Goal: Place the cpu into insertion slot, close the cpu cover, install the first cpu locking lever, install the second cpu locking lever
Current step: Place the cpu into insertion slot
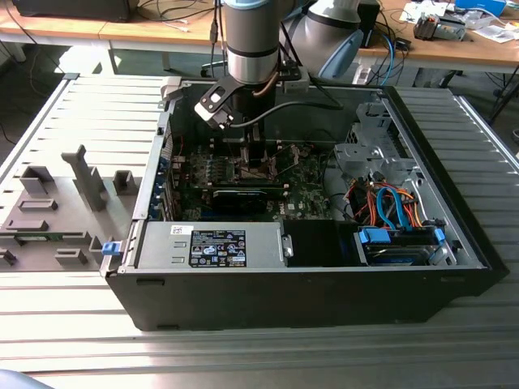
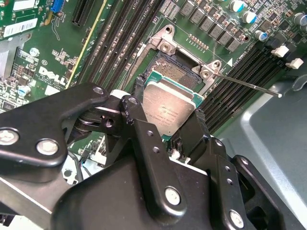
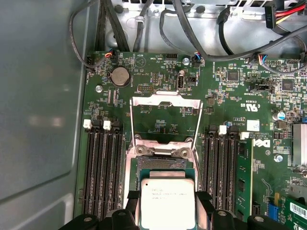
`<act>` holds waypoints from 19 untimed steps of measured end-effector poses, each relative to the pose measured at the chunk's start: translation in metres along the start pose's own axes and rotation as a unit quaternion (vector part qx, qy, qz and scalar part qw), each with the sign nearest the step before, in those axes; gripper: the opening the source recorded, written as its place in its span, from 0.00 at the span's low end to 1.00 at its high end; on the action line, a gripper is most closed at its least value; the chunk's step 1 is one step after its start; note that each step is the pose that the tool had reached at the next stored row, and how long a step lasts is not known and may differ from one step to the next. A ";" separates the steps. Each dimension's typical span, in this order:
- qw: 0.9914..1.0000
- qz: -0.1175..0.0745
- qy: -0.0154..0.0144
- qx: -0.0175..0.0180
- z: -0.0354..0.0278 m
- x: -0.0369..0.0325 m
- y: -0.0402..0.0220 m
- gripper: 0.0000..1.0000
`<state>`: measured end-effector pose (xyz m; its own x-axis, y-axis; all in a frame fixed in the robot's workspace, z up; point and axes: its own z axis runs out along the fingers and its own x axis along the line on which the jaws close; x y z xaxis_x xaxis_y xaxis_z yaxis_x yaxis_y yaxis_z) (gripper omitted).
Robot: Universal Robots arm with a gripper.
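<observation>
**On the ribbed grey table point(image 1: 73, 340), the gripper point(image 2: 164, 112) is holding the cpu point(image 3: 167, 201) at its socket**

In the exterior view the metal table is carrying an open black computer case point(image 1: 308, 292). At the nearest side of the case a grey power supply point(image 1: 211, 243) is lying. Behind it the green circuit board point(image 1: 312, 194) is showing, and the arm point(image 1: 251, 40) is reaching down to it from above.

In both wrist views the two black fingers point(image 2: 148, 143) are pressing on opposite edges of the cpu, so the claw is closed just to the width of the chip. The cpu is sitting over the nearer part of the insertion slot point(image 2: 178, 72), and the brownish contact field is showing beyond its far edge. Whether the chip is touching the socket, I cannot tell.

Long black memory slots point(image 3: 103, 163) are running on both sides of the socket. In the second wrist view one thin locking lever point(image 2: 249, 85) is sticking out free to the side. Beyond the slot, in the first wrist view, the cpu cover point(image 3: 163, 99) is resting swung open, away from the socket, with its hinge at the slot's far edge.

Farthest away, wooden desks point(image 1: 462, 50) are standing behind the table.
</observation>
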<state>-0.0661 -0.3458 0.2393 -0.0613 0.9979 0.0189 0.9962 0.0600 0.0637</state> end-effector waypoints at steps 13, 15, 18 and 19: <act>1.000 0.000 0.000 0.000 0.0072 -0.0001 -0.0003 0.54; 1.000 0.000 -0.001 0.000 0.0080 0.0000 -0.0004 0.54; 1.000 0.000 -0.007 0.000 0.0089 0.0026 -0.0003 0.54; 1.000 -0.001 -0.010 0.001 0.0091 0.0049 -0.0002 0.54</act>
<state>-0.0659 -0.3408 0.2302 -0.0614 0.9981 -0.0003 0.9961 0.0613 0.0627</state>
